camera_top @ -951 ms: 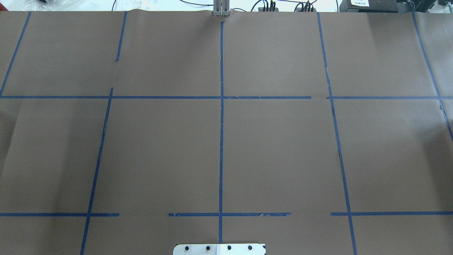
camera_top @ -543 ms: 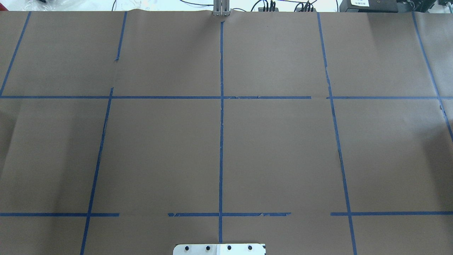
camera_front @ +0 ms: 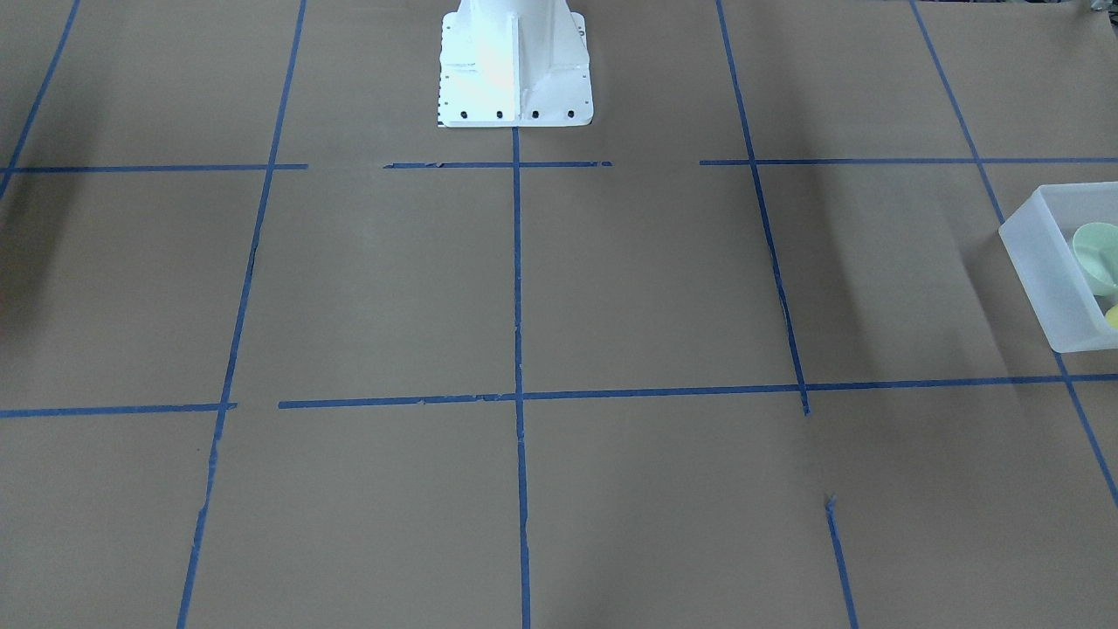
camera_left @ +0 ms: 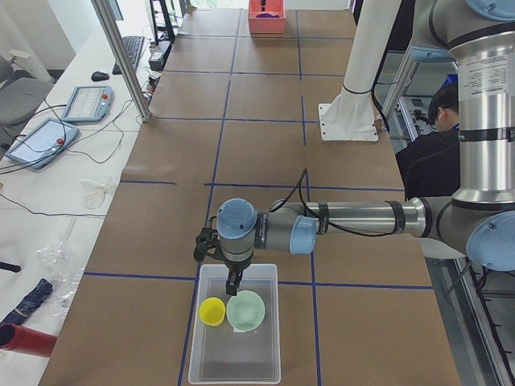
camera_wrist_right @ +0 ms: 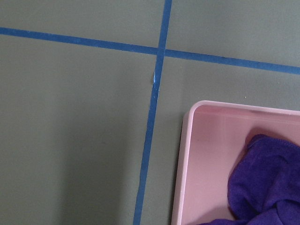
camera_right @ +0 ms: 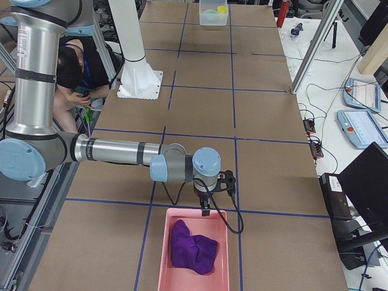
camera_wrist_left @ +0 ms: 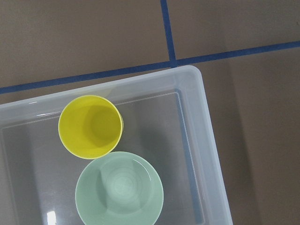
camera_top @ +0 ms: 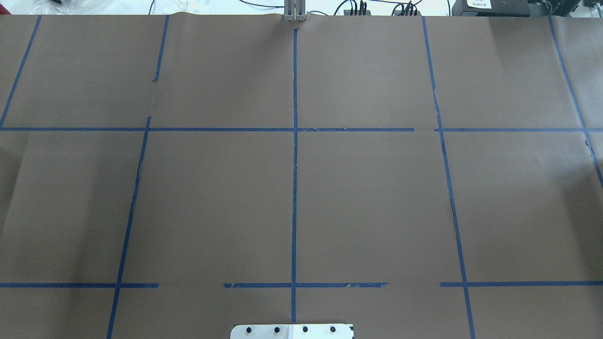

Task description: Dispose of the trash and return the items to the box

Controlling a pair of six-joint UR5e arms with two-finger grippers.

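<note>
We see the big brown table (camera_top: 377, 188) with blue tape lines across it, and its wide middle is open room between the two ends. The white robot base (camera_front: 514, 65) stands at the middle of one long side. Only the two side views show the arms. The left arm (camera_left: 354, 219) reaches out to the table's end on the robot's left, and the right arm (camera_right: 115, 151) reaches to the other end, so they are well apart. The box (camera_left: 237, 358) sits at the left end, close to the table's edge. The front view cuts it off at the side of the picture. A pink bin (camera_right: 163, 254) sits at the right end, with a purple cloth (camera_right: 193, 251) bunched up inside it. The right wrist view shows only one corner of this bin and part of the cloth. The green bowl (camera_left: 245, 310) stands inside the box, open side up. The yellow cup (camera_left: 212, 311) stands upright just beside it, also in the box, and we cannot tell if the two touch. The left gripper (camera_left: 232, 287) hangs over the box, above the bowl and cup. The right gripper (camera_right: 206, 211) hangs over the near rim of the pink bin. Both grippers are small and seen only from the side, so we cannot tell if their fingers are apart or together.
</note>
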